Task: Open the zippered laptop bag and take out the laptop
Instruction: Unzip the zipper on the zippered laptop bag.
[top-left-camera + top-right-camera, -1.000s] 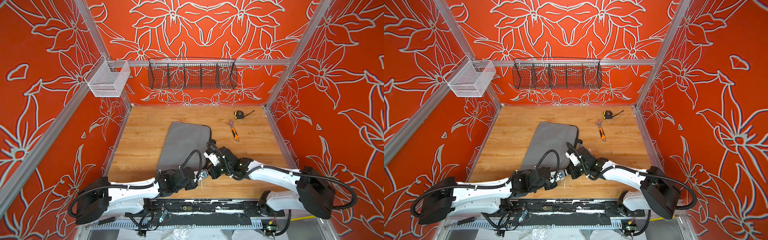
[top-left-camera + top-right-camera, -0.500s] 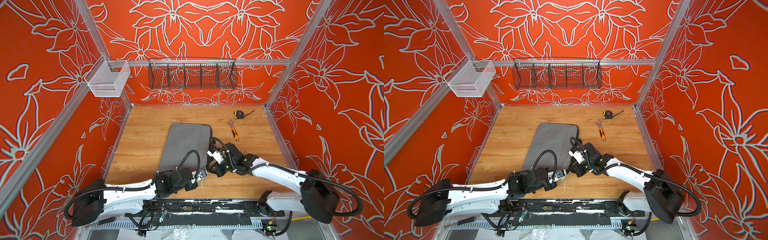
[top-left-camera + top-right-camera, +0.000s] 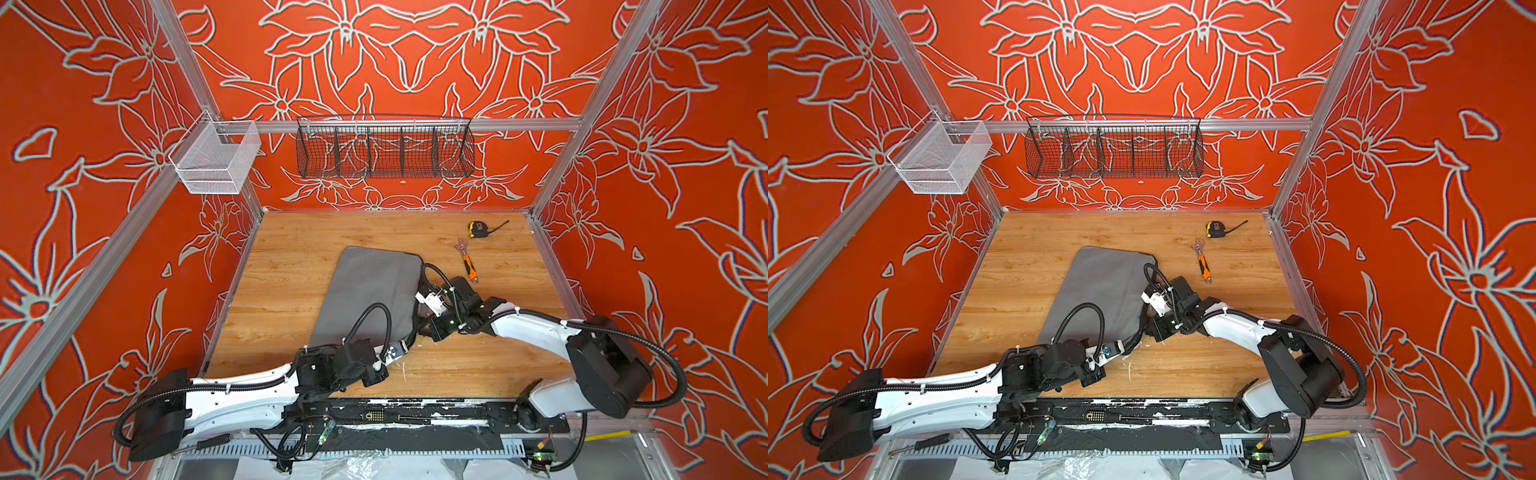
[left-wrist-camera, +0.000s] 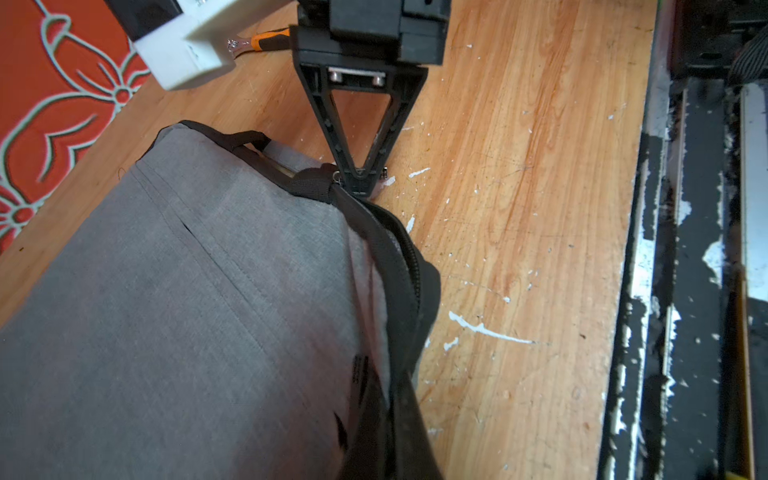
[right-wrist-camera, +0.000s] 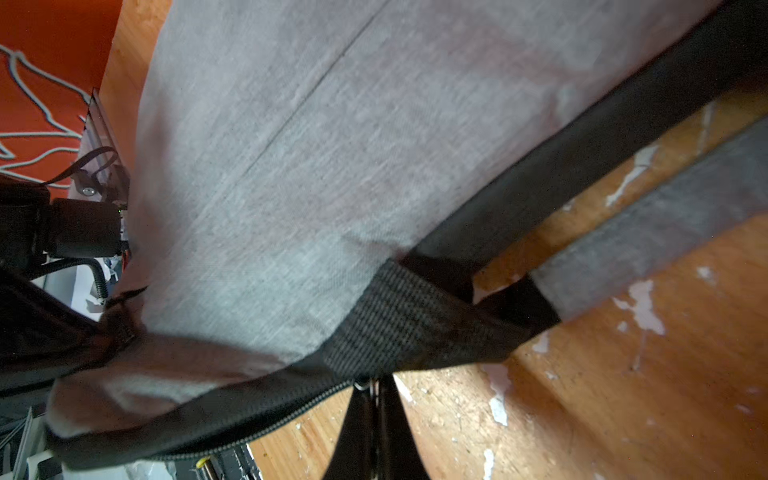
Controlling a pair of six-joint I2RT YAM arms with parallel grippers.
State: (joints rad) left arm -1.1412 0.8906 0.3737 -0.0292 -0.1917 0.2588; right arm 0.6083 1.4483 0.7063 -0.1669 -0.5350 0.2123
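The job was at the zip-opening step. The zippered laptop bag [image 3: 370,291] lay flat on the wooden surface [image 3: 286,299], toward the front. The laptop did not show anywhere, so it was most likely inside the bag. The right hand [image 4: 360,185] was pressed together, and its two fingers came to a point on the small metal zipper pull [image 5: 365,384] at the bag's side edge, right by a black strap handle [image 5: 399,320]. The left hand [image 3: 408,340] was pressed together too. It seemed to pinch the black edge of the bag at the near corner, where the cloth was bunched up a little, but its fingers were hard to see. I could not tell how much of the zipper was open. The next move would likely need the right hand to slide the pull along the edge, straight with the zipper line. The left hand would need to hold the corner so the bag did not slide along. After that, the opening would have to be wide enough for the laptop to come out.
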